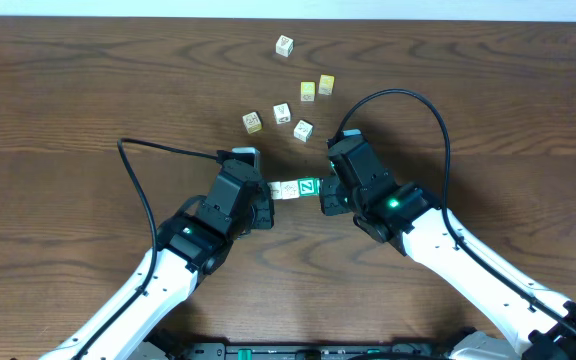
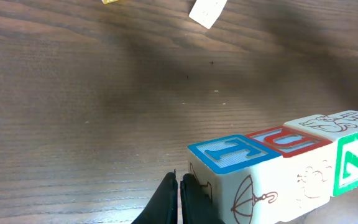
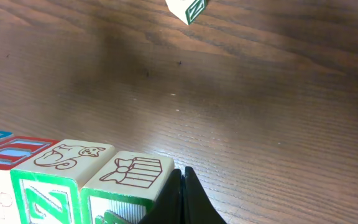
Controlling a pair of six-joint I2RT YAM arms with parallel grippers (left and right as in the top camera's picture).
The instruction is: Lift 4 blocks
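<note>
Two sets of jaws are clenched empty: the left gripper (image 2: 179,198) and right gripper (image 3: 183,193) each butt one end of the row of four blocks (image 1: 298,188), centre of the overhead frame over the counter (image 1: 68,100). Unequal pressure could buckle the row, dropping middle blocks. Its long axis runs left-right across the frame, nearly level.

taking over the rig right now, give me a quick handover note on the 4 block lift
Left gripper: fingers shut, tips against the blue-topped end of the row of four blocks.
Right gripper: fingers shut, tips against the gift-picture end.
Done: the four blocks are lined up and squeezed end to end between the two arms.
Left: the row is already clear of the table. Probably raise both arms together, evenly.
</note>
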